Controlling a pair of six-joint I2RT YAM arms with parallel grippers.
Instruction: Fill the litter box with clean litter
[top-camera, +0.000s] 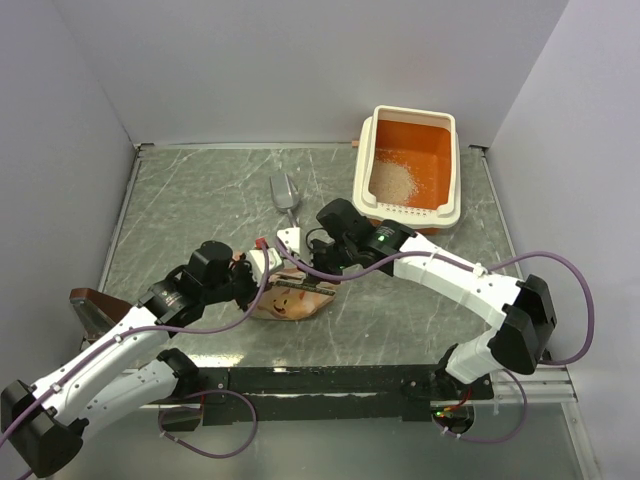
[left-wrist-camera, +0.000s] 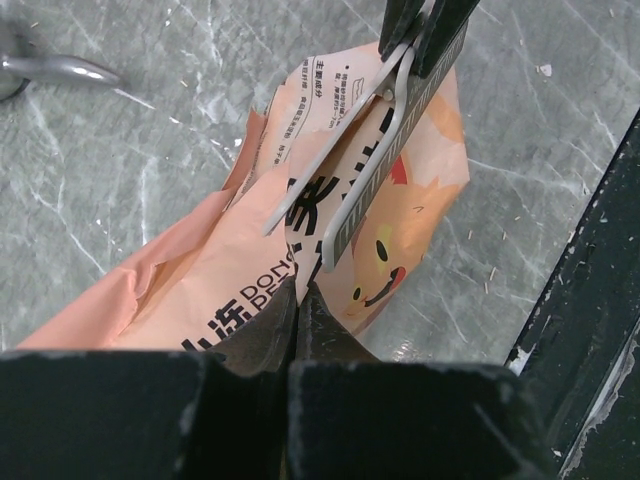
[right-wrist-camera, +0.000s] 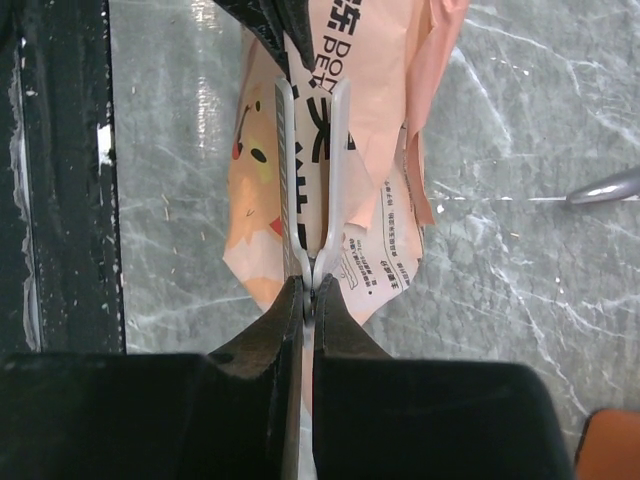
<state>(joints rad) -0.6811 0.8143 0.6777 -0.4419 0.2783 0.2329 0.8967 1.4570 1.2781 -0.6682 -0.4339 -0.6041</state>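
The litter box (top-camera: 457, 170) stands at the back right, orange inside, with a patch of clean litter (top-camera: 392, 180) on its floor. A pink-orange printed bag (top-camera: 290, 303) lies on the table between the arms. My left gripper (left-wrist-camera: 298, 290) is shut on the bag's (left-wrist-camera: 200, 290) upper edge. My right gripper (right-wrist-camera: 308, 285) is shut on the joined end of a long grey-white clip (right-wrist-camera: 335, 170), whose two arms spread in a narrow V over the bag (right-wrist-camera: 375, 100). From above, both grippers (top-camera: 262, 262) (top-camera: 300, 245) meet over the bag.
A grey metal scoop (top-camera: 284, 193) lies on the marbled table behind the bag, left of the box. A brown object (top-camera: 90, 305) sits at the left edge. The black base rail (top-camera: 330, 380) runs along the near edge.
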